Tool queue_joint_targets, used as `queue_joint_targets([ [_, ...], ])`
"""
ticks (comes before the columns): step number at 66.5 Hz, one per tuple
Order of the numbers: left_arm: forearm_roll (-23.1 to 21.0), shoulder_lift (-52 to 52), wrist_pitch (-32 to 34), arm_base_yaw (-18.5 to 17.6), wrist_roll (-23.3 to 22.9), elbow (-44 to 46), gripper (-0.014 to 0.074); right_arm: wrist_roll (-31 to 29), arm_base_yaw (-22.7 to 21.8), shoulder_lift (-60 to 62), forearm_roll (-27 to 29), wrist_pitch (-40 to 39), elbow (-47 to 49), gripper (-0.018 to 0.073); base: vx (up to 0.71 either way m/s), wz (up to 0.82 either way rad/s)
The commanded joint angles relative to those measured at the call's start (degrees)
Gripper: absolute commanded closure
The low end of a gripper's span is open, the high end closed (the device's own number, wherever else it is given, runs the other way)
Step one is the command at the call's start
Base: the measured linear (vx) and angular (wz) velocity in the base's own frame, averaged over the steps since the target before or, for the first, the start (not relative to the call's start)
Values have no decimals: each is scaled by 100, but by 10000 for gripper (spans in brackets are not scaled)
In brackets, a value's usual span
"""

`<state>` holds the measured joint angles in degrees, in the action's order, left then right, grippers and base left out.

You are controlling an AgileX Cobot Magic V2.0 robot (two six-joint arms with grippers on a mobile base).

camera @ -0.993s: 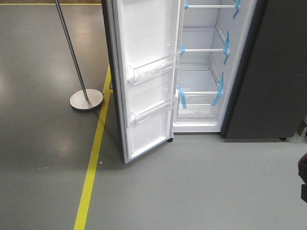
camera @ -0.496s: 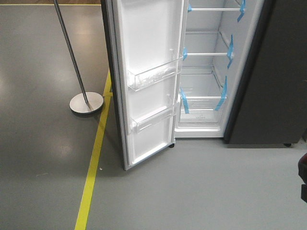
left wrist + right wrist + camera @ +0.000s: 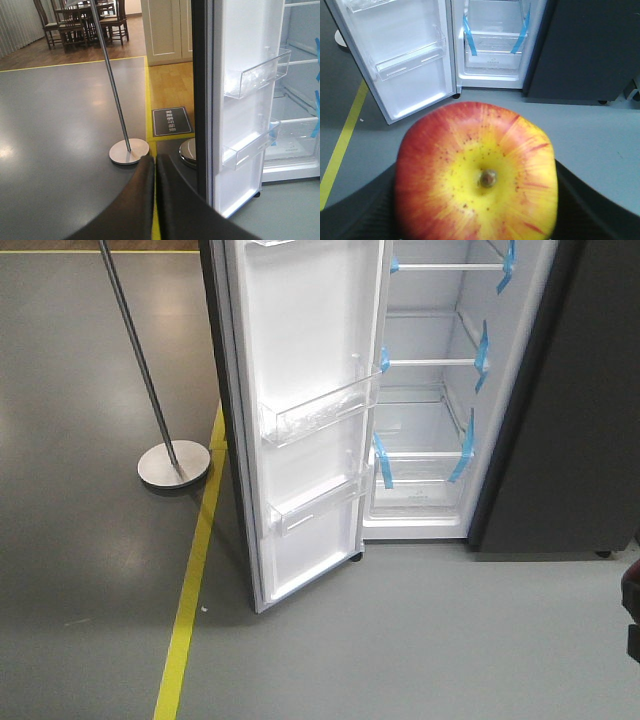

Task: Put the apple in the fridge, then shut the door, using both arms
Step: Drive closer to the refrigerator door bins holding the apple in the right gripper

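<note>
Carrying the round red-yellow apple (image 3: 477, 175) clamped in my right gripper (image 3: 477, 205), well short of the tall dark-grey fridge (image 3: 425, 335), I'd aim past its open white-lined door (image 3: 310, 340); left gripper (image 3: 154, 172) looks pinched together, empty.

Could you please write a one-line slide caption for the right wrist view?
Right tool holds the apple before the fridge, whose door stands open.

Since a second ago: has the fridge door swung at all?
No. The door holds the same open angle against the fridge; both, with the yellow floor line, slid down the front view together, so the camera moved closer, not the door.
</note>
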<state>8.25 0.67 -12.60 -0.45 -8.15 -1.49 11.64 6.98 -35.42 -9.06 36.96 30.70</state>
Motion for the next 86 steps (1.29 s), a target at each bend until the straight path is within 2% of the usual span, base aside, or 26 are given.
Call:
queue_joint_targets([
  [1,-30,80,412,-35,-23,-108,602,-72,8,-33,-87,-407,170,406,11,-3],
  [86,-30,80,412,-35,-23,-108,602,-72,8,-33,-87,-420,170,406,9,-2],
])
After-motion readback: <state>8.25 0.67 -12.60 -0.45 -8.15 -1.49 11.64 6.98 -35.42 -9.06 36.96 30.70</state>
